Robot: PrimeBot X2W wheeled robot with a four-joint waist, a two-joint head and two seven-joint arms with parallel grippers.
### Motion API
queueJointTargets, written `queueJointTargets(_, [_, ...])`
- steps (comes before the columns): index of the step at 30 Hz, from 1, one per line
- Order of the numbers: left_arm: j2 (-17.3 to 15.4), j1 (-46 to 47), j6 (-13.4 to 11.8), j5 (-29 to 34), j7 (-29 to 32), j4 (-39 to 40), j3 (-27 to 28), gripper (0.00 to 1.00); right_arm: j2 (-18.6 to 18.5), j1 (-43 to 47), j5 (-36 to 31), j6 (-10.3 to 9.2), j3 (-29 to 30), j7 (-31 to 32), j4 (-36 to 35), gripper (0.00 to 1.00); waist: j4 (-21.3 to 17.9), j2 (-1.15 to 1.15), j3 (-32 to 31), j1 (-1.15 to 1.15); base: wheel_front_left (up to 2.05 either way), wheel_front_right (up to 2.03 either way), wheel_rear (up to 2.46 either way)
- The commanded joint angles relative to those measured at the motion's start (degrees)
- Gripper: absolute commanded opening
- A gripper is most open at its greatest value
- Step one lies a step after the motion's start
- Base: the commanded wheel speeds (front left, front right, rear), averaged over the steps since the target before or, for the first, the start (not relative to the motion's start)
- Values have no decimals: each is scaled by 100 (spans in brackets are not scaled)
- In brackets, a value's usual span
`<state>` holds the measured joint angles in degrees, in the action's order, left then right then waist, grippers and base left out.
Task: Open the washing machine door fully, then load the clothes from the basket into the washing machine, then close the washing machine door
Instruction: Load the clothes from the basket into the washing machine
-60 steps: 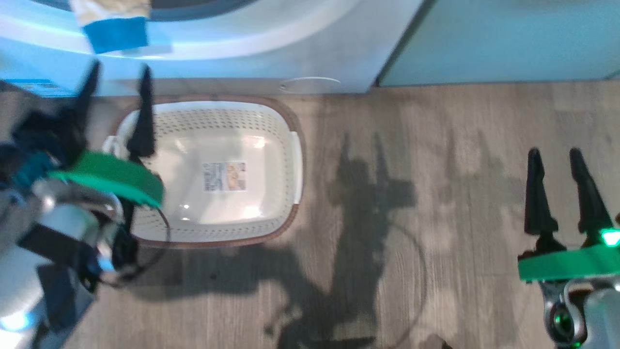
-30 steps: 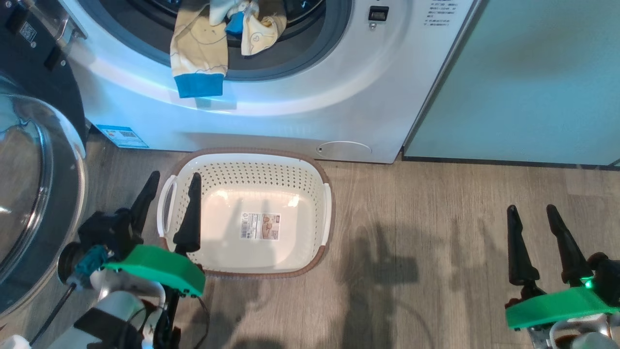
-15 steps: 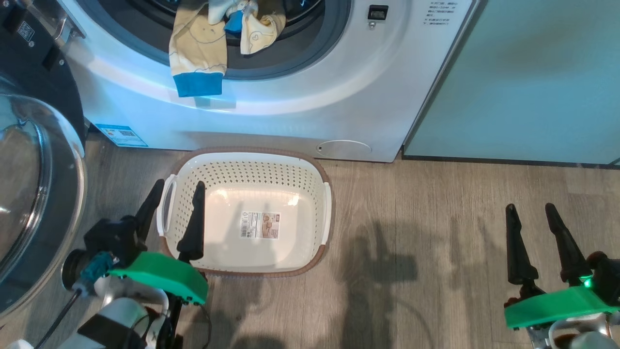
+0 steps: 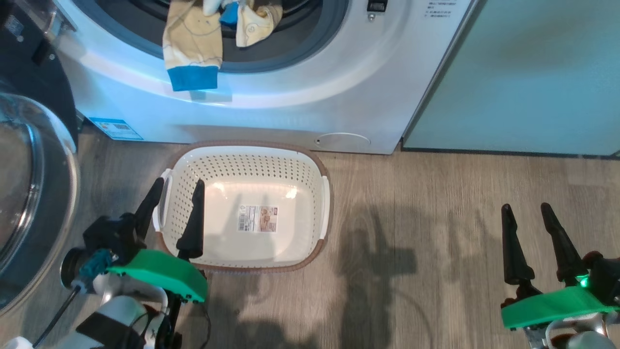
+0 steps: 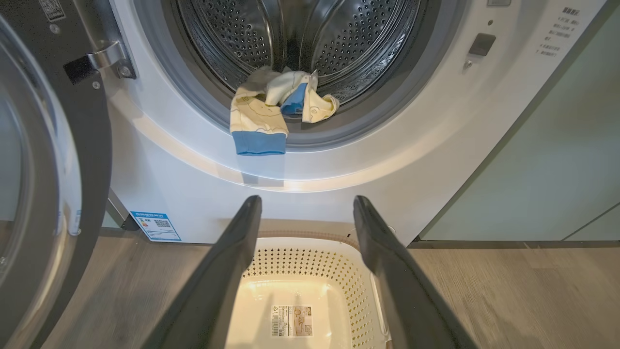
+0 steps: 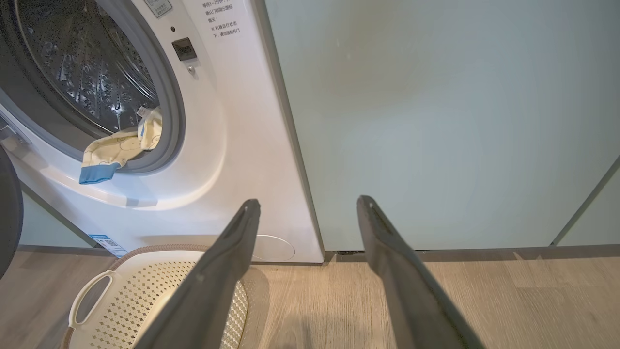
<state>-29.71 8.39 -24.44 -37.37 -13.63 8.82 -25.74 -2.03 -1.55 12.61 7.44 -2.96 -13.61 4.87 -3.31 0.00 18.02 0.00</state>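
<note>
The washing machine [image 4: 300, 97] stands with its door [image 4: 29, 194] swung wide open at the left. The pale yellow clothes [image 4: 193, 43] lie at the drum's mouth, and a blue-cuffed piece hangs out over the grey gasket [image 5: 264, 111]. On the floor before the washer sits the basket [image 4: 252, 165], holding nothing but its label. My left gripper [image 4: 178, 181] is open, its fingers pointing toward the washer above the basket. My right gripper [image 4: 525, 205] is open over bare floor at the right, holding nothing. In the right wrist view the right gripper [image 6: 308, 200] faces the cabinet.
A pale green cabinet [image 4: 523, 72] adjoins the washer on the right. Wood-look floor [image 4: 426, 242] lies between the basket and my right gripper. The steel drum [image 5: 339, 39] is deep behind the clothes. The open door's glass dome bulges out at the far left.
The head camera has lifted from the floor toward the washer's front, then shifted slightly. My left gripper has stayed above the basket. Both grippers stay open.
</note>
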Motion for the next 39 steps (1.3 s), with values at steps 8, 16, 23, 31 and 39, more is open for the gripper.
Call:
queueJointTargets(8, [-291,637,-363,-14,141,-1,327,100,-85,-217,110,5,-202,-62,-209,100,-184,0,444,0,0,0,0])
queueJointTargets(16, [-500,1431,-37,-108,386,-393,456,100,-85,-534,315,5,-294,-121,-164,100,-456,0,1100,0,0,0,0])
queueJointTargets(23, [-1008,2171,177,-83,925,-598,574,100,-85,-857,699,5,-435,-137,-133,100,-842,0,1592,0,0,0,0])
queueJointTargets(31, [-1719,2927,372,-88,1730,-644,744,100,-85,-1095,1083,5,-601,-138,-172,100,-1286,0,1952,0,0,0,0])
queueJointTargets(39, [-2370,3602,549,-274,2744,-761,904,100,-85,-1215,1444,5,-779,-139,-134,100,-1671,0,2189,0,0,0,0])
